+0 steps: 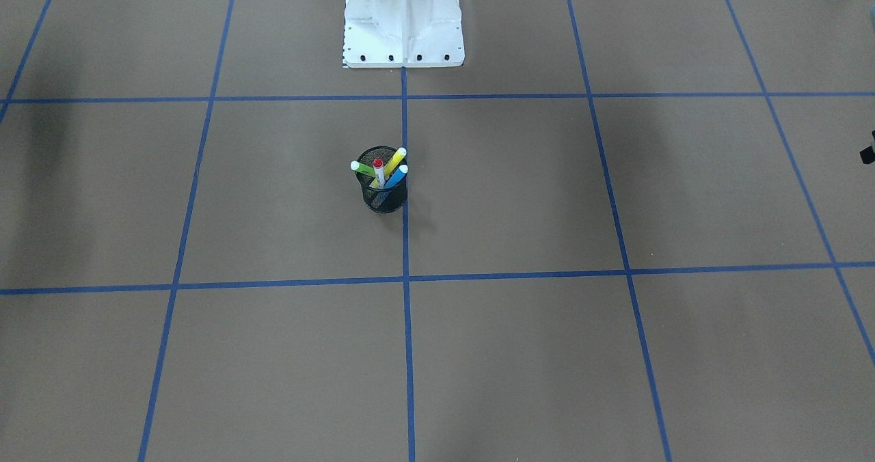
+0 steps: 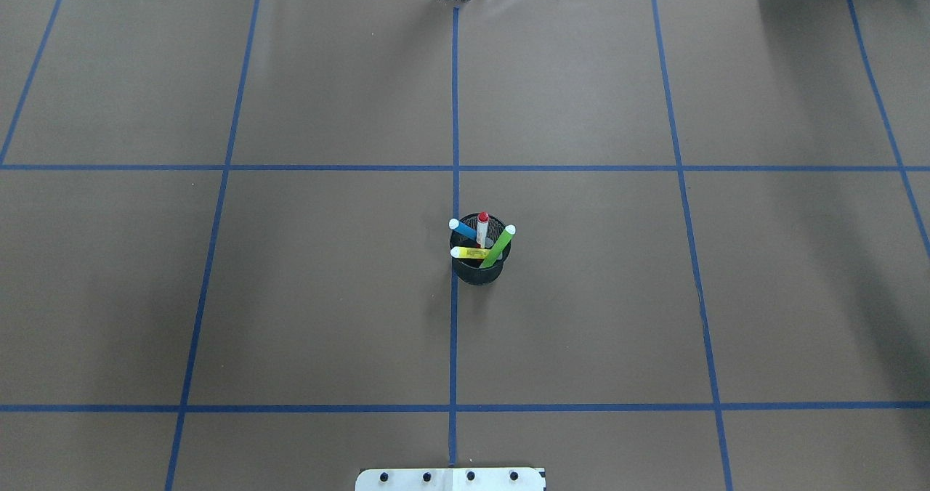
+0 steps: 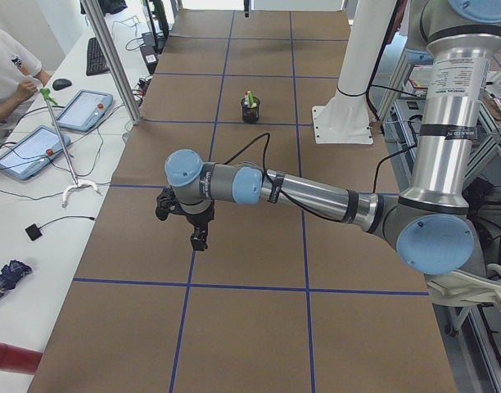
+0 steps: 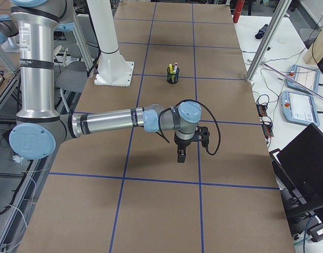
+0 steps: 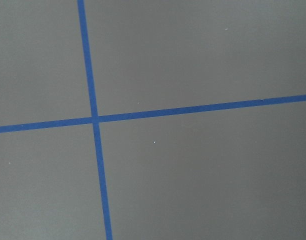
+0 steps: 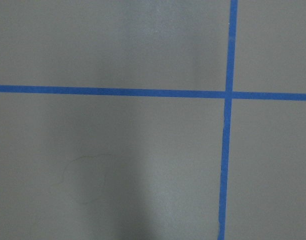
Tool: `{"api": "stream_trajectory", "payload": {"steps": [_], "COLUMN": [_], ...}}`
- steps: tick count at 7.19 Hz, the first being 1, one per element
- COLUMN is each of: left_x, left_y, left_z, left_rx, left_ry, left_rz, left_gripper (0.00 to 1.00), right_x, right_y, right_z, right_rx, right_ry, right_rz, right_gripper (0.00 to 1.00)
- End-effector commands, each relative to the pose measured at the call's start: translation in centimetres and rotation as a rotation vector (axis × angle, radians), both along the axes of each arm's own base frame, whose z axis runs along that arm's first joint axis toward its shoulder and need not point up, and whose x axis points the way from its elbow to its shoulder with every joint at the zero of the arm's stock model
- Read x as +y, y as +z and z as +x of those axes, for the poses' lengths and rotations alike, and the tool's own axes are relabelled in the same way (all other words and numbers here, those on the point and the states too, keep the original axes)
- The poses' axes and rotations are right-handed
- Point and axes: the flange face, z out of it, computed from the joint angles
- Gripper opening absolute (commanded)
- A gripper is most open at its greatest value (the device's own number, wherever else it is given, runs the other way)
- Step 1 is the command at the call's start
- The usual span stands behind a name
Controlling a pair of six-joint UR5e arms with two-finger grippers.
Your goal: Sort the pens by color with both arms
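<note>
Four pens stand in a black mesh cup [image 2: 477, 273] near the table's middle: blue [image 2: 465, 230], white with a red cap [image 2: 482, 227], light green [image 2: 500, 246] and yellow [image 2: 468, 253]. The cup also shows in the front view [image 1: 385, 200], in the exterior left view [image 3: 250, 110] and in the exterior right view [image 4: 173, 75]. My left gripper [image 3: 199, 239] hangs over bare table far from the cup. My right gripper [image 4: 181, 156] does the same at the other end. I cannot tell whether either is open or shut. Both wrist views show only brown table and blue tape.
The white metal base [image 1: 403, 21] stands behind the cup. Blue tape lines [image 2: 455, 168] divide the brown table into squares. An operator [image 3: 9, 70] sits at a side desk with tablets. A laptop [image 4: 304, 163] sits on the same desk.
</note>
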Motion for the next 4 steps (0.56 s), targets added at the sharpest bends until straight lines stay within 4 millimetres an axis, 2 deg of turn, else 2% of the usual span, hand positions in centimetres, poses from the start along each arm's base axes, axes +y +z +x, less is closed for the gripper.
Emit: {"api": "stream_trajectory", "payload": {"steps": [1,2,3,4], "left_x": [0.5,1.0,2.2,2.0], "left_y": [0.2,-1.0,1.3,0.0], "left_z": [-0.3,-0.3,-0.4,-0.3], "left_rx": [-0.001,0.001,0.000,0.005], "left_ry": [0.001,-0.003,-0.004,-0.025], "left_rz": [0.010,0.030,-0.011,-0.003], "left_gripper": [1.00,1.00,1.00,1.00], "right_x": [0.6,0.5,0.5,0.5], "right_y": [-0.4,-0.5,-0.5,-0.5], "right_z": [0.2,0.2,0.2,0.2], "right_rx": [-0.002,-0.004,-0.004,-0.004], "right_ry": [0.002,0.001,0.001,0.001], "right_rz": [0.010,0.014,0.013,0.013], "right_gripper": [1.00,1.00,1.00,1.00]}}
